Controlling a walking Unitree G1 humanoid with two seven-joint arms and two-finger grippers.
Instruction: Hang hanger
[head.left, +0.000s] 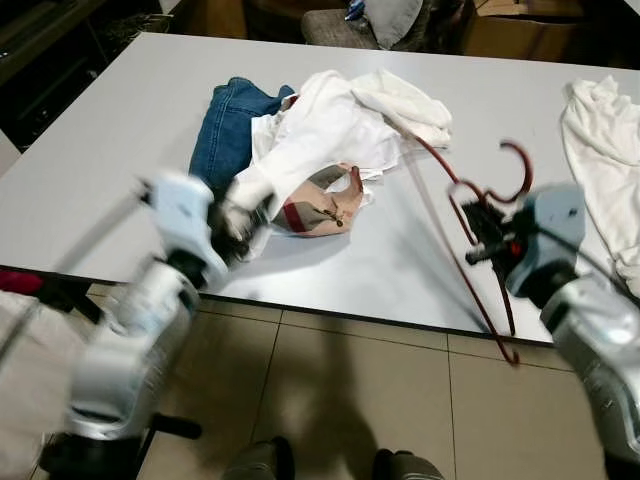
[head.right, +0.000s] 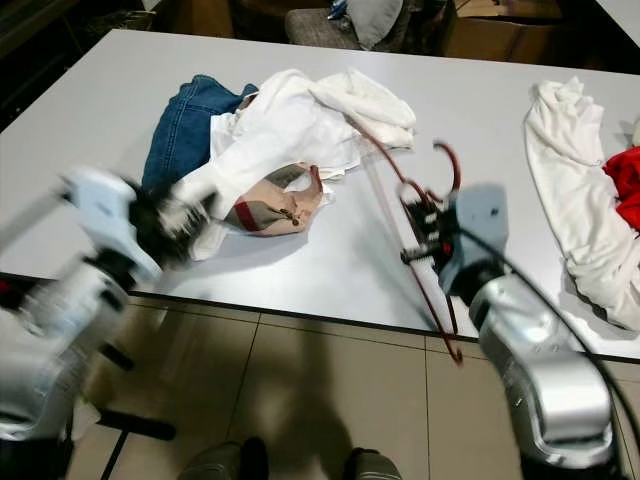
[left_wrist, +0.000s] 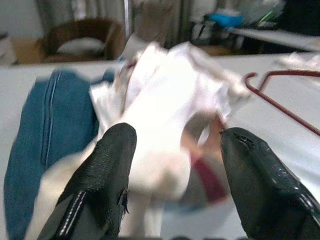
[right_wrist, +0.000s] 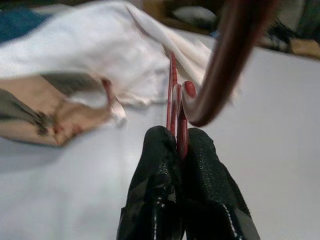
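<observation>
While right tool (head.left: 478, 232) pinches hanger (head.left: 470, 260), hook faces away.

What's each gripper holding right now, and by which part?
Right gripper: shut on the red hanger, gripped just below its hook. Left gripper: open around a white garment's sleeve, not clamped.

Even, bright indoor light falls on the pale grey worktop (head.left: 120, 130), with soft shadows under the clothes and on the floor tiles below its near edge. The left arm (head.left: 150, 300) is heavily motion-blurred, the right arm (head.right: 530, 350) less so. In the wrist views, the backgrounds are out of focus.
</observation>
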